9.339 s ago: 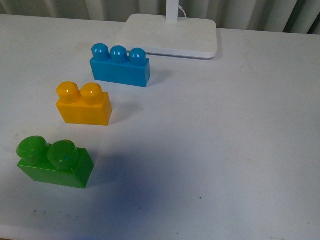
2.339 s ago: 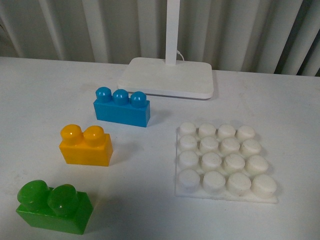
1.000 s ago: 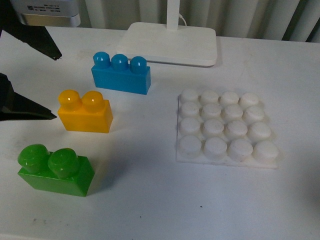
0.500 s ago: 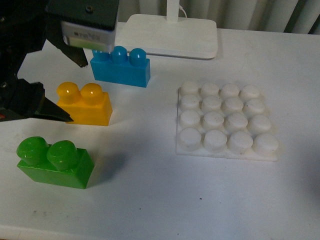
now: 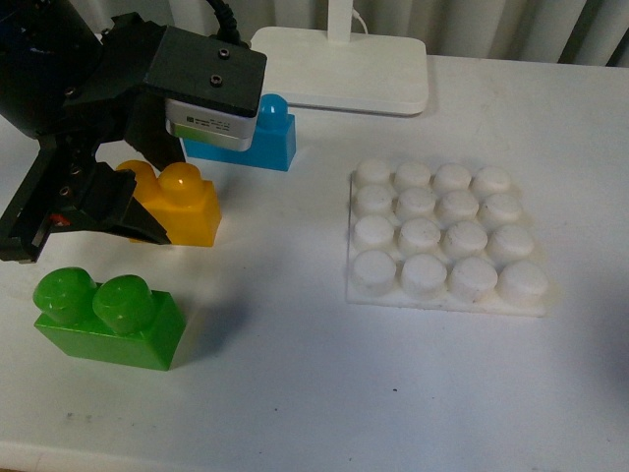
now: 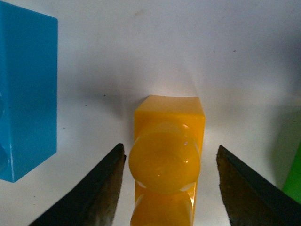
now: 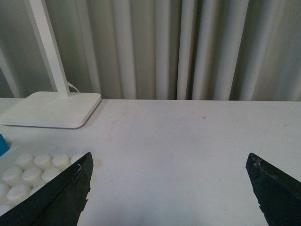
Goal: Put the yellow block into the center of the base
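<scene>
Front view: the left arm's camera housing covers most of the blue brick (image 5: 276,140) and the back of the yellow block (image 5: 194,212), so the gap at the fingers can't be judged from there. Left wrist view fills that in. The left gripper (image 6: 170,149) is open, w/ one dark finger on each side of the block. A thin strip of table shows between each finger and the block's sides, so nothing is gripped. The block sits upright on the white table (image 5: 393,393), studs up, and the blue brick lies just beside one finger.

Right gripper (image 7: 169,157) shows only in its own wrist view. Its jaws are spread wide w/ nothing between them, above bare table.

The base (image 5: 351,293) lies flat on the table, well apart from the yellow block on its left. All 16 studs are uncovered. The right wrist view catches only one corner of it.

Green brick (image 5: 108,324) is near the yellow block, at the front of the table. The lamp foot (image 5: 344,69) is at the back, behind the blue brick. A pale curtain (image 7: 188,47) is behind the table.
</scene>
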### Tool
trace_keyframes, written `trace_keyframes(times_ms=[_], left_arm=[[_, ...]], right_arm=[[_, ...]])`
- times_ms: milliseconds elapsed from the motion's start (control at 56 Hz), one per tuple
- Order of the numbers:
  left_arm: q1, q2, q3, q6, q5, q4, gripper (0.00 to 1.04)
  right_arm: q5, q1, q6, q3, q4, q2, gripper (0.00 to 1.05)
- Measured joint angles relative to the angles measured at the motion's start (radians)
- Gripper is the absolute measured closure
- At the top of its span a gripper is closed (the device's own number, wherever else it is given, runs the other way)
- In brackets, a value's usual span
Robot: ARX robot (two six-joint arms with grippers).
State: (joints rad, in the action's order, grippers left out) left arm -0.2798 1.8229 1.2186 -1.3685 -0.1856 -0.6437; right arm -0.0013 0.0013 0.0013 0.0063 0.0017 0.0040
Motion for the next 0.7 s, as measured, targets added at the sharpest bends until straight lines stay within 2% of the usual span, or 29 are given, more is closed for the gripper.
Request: trace_keyframes(times_ms=[36, 125, 161, 286, 696], left_arm=[[0.0, 0.001, 0.002, 0.0, -0.004, -0.008, 0.56], [-0.003, 0.0, 0.017, 0.008, -0.033, -0.034, 0.7], [-0.005, -0.001, 0.024, 0.013, -0.052, -0.047, 0.73], [-0.025, -0.02, 0.05, 0.051, -0.134, -0.067, 0.73], [-0.209, -0.013, 0.198, 0.165, -0.142, -0.057, 0.73]], right_arm=[[0.0, 0.0, 0.0, 0.0, 0.0, 0.0, 0.09], [0.0, 0.0, 0.0, 0.0, 0.0, 0.0, 0.09], [0.0, 0.0, 0.0, 0.0, 0.0, 0.0, 0.09], [0.0, 0.0, 0.0, 0.0, 0.0, 0.0, 0.09], [0.0, 0.0, 0.0, 0.0, 0.0, 0.0, 0.09]])
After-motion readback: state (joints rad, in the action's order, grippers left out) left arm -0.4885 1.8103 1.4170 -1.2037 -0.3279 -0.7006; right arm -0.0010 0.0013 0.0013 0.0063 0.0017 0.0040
